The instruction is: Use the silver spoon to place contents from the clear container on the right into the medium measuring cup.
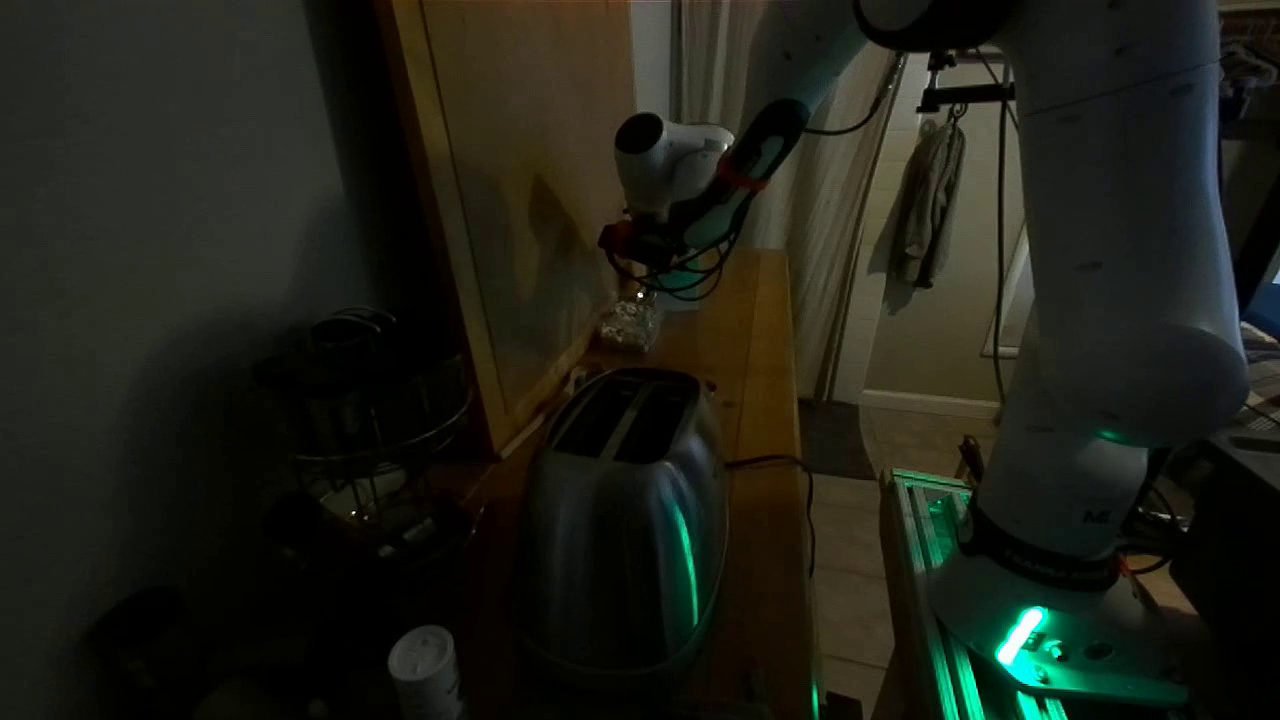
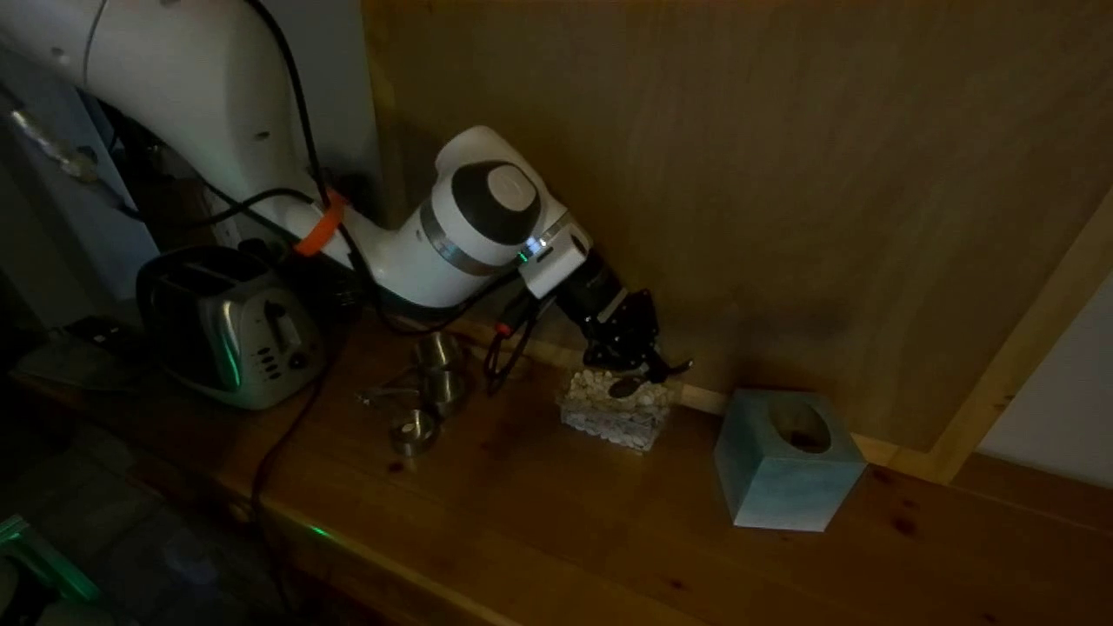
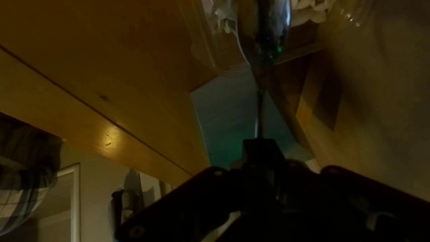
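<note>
Right of centre, your gripper (image 2: 656,369) hung over the clear container (image 2: 613,428); measuring cups (image 2: 444,391) stood left. Clamped in that gripper by its thin handle, the silver spoon (image 3: 262,25) seemed apt to twist under a hard shove into the pale contents (image 3: 308,15), flicking some out.

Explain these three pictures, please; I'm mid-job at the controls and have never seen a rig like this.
This is one white robot arm ending in a black gripper, closed on a silver spoon. Two pictures come from cameras outside the robot; the wrist picture comes from a camera on the arm, looking along the spoon. On the wooden counter are a clear container of pale pieces, metal measuring cups, a toaster and a pale blue box open on top. The spoon's bowl is over the container; whether it touches the pieces, I cannot tell.
</note>
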Action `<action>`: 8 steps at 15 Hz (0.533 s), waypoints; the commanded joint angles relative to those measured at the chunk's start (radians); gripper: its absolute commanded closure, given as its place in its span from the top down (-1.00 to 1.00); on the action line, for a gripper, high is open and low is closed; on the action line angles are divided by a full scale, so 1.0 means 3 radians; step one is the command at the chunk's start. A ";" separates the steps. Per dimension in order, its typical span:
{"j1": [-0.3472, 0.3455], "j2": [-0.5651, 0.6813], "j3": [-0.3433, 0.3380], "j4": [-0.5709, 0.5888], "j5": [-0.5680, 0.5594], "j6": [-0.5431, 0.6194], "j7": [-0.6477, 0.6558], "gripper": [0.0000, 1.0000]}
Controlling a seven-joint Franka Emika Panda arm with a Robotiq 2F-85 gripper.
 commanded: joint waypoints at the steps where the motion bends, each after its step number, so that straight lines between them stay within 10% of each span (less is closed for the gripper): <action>1: 0.0014 0.0155 0.0021 0.0136 -0.0430 -0.0088 0.0432 -0.96; 8: -0.0027 0.0275 0.0191 0.0181 -0.0918 -0.0269 0.0908 -0.96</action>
